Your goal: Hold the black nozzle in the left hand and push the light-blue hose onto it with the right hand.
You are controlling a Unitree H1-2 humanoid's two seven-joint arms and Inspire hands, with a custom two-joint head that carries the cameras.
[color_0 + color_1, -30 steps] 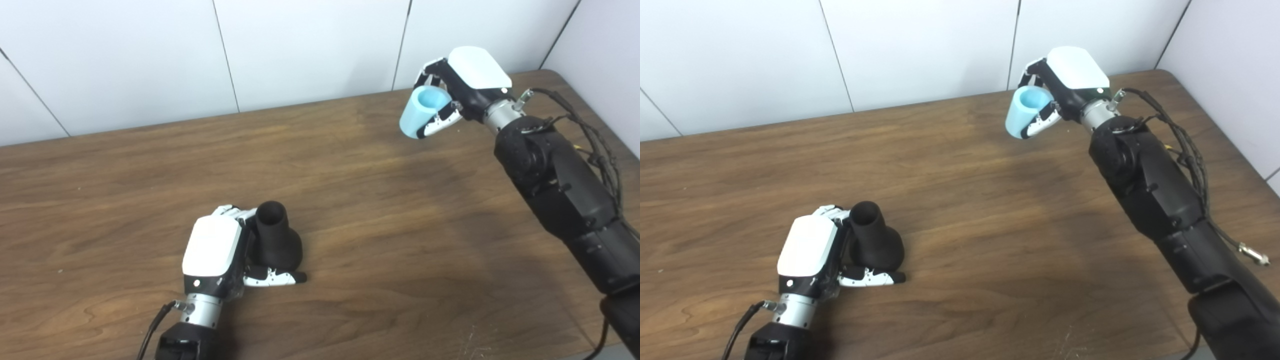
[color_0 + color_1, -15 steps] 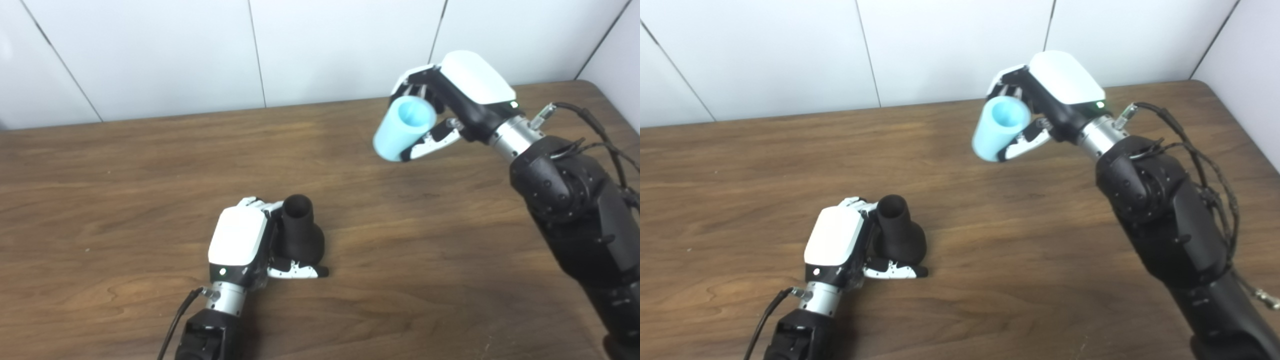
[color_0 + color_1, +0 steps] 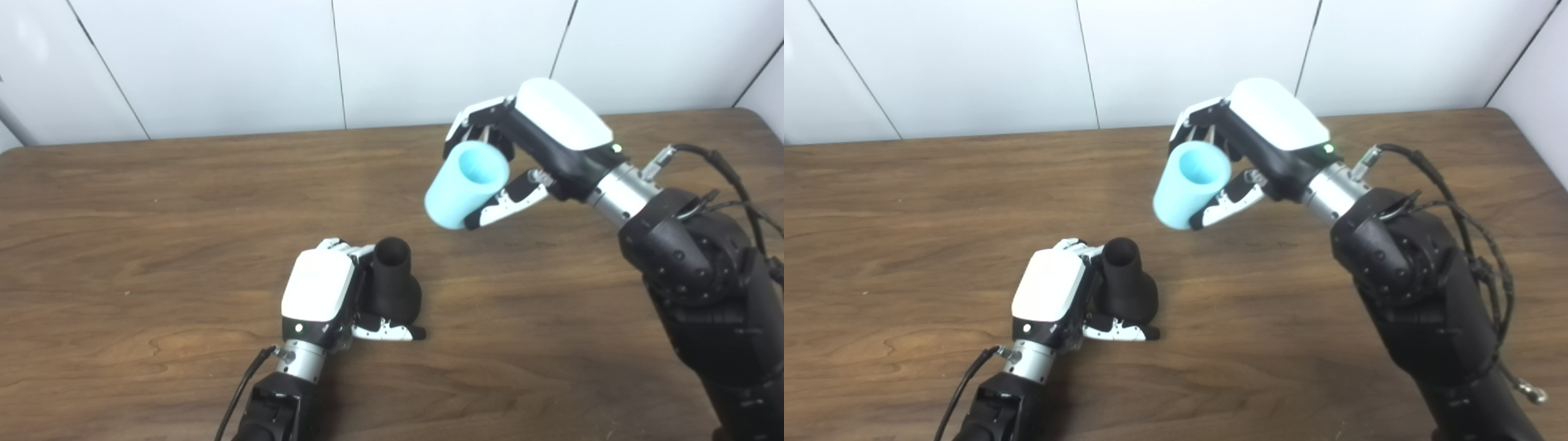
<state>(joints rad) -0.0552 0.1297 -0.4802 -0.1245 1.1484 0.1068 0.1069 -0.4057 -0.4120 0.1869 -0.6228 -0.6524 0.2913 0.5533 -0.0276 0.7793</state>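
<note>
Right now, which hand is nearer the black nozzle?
Left. The left hand is closed around the black nozzle, which stands on the table. The right hand is up and to the right, apart from it, holding the light-blue hose.

I can't read any text, label, brand, number or sign from either head camera. The white back shells of the left hand (image 3: 318, 286) and right hand (image 3: 560, 122) carry no lettering I can make out, only a small lit dot each. The light-blue hose (image 3: 467, 184) and black nozzle (image 3: 394, 288) are plain, and so is the wooden table (image 3: 153, 233), with the white wall panels (image 3: 214, 61) across the upper frame equally unmarked.
</note>
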